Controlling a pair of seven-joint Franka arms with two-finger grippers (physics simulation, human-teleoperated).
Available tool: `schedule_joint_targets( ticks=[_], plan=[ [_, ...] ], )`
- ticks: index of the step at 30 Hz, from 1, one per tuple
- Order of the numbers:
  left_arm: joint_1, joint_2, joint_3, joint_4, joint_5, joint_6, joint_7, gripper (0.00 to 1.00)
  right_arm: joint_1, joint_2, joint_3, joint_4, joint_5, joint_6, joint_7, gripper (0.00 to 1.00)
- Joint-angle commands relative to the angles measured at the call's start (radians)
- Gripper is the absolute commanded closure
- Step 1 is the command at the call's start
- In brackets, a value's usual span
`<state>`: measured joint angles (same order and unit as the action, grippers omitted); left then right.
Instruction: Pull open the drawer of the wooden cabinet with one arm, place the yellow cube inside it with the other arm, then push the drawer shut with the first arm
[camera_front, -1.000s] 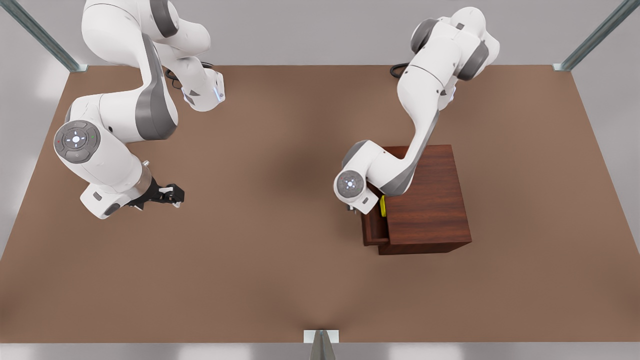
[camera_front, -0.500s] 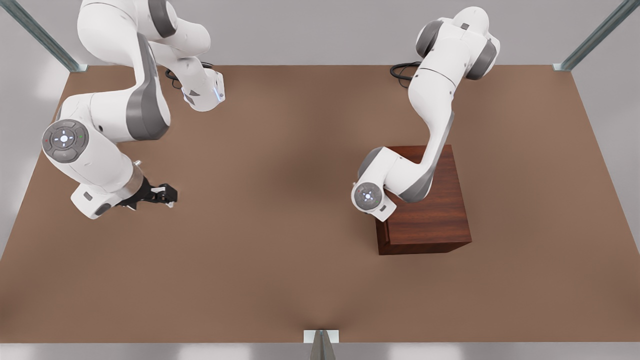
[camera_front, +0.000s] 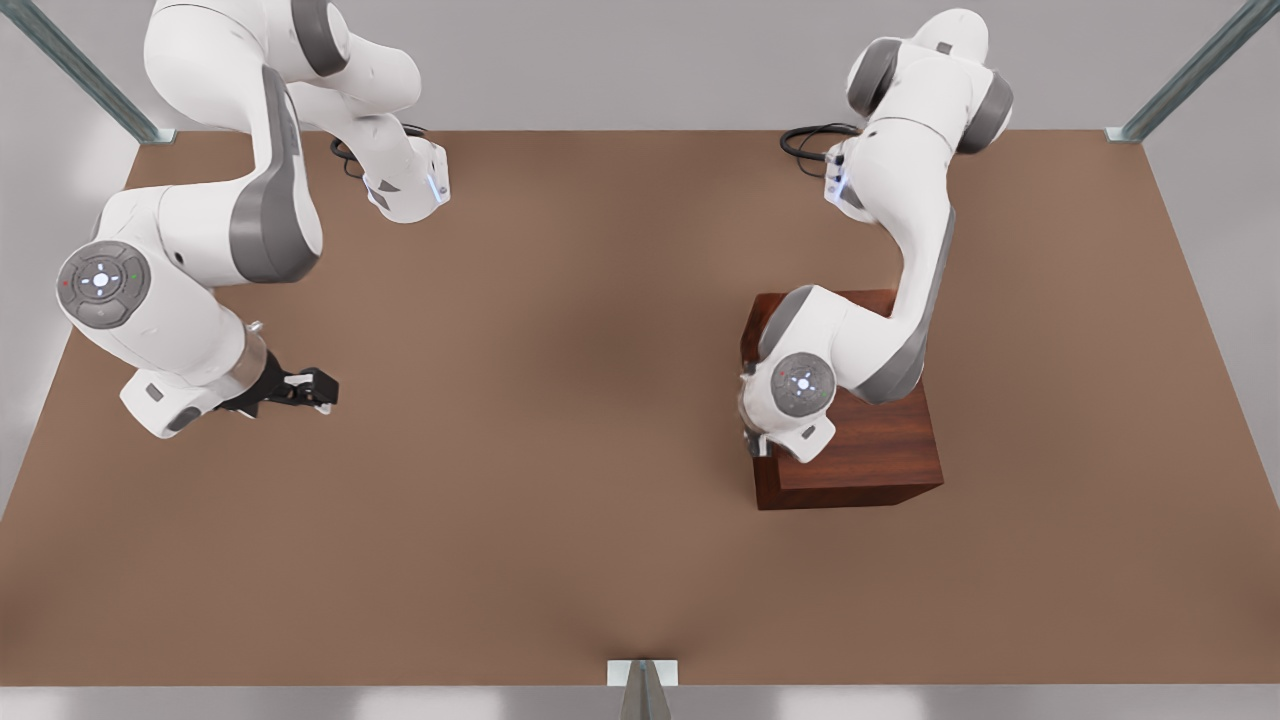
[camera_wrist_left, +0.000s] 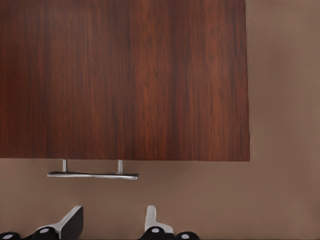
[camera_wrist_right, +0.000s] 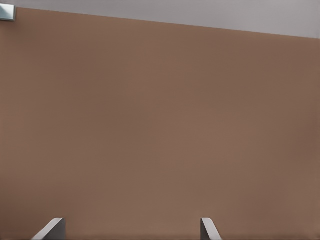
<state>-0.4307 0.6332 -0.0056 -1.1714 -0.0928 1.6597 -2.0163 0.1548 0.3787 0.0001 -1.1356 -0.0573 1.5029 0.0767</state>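
The wooden cabinet stands on the table at the front view's right, its plain top seen from above in the left wrist view. The drawer is pushed in flush, and its silver bar handle juts from the front. My left gripper hangs open just off the handle, touching nothing; in the front view its wrist covers the cabinet's front edge. My right gripper waits open and empty over bare table at the front view's left, its fingertips spread wide. The yellow cube is hidden.
The brown table stretches between the two arms. Metal frame posts stand at the table's edges and far corners. A black cable lies by the left arm's base.
One second ago the drawer stood pulled out with the yellow cube in it; now it is shut. The left arm moved toward and over the cabinet. The right arm drifted toward the front view's left.
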Motion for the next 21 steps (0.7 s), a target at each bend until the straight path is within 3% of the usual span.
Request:
schedule_joint_targets(
  ticks=[1,4,6,9,21],
  plan=[
    [0.090,-0.043,0.004,0.006,-0.027,-0.005,0.822,0.00,-0.001,-0.001,0.000,0.000,0.001,-0.001,-0.017,0.00],
    [0.219,-0.170,0.021,0.006,-0.027,-0.133,1.556,0.00,-0.001,-0.001,0.000,0.000,0.000,-0.003,-0.017,0.00],
    [0.242,-0.283,0.021,0.006,0.057,-0.241,1.801,0.00,0.002,-0.001,0.001,0.000,0.000,-0.003,-0.009,0.00],
    [0.329,-0.421,0.016,-0.082,0.059,-0.236,1.992,0.00,0.000,-0.001,0.003,0.000,0.000,-0.003,-0.005,0.00],
    [0.317,-0.340,0.016,-0.040,0.067,-0.227,2.088,0.00,0.008,0.000,0.008,0.000,-0.003,-0.003,-0.012,0.00]
  ],
)
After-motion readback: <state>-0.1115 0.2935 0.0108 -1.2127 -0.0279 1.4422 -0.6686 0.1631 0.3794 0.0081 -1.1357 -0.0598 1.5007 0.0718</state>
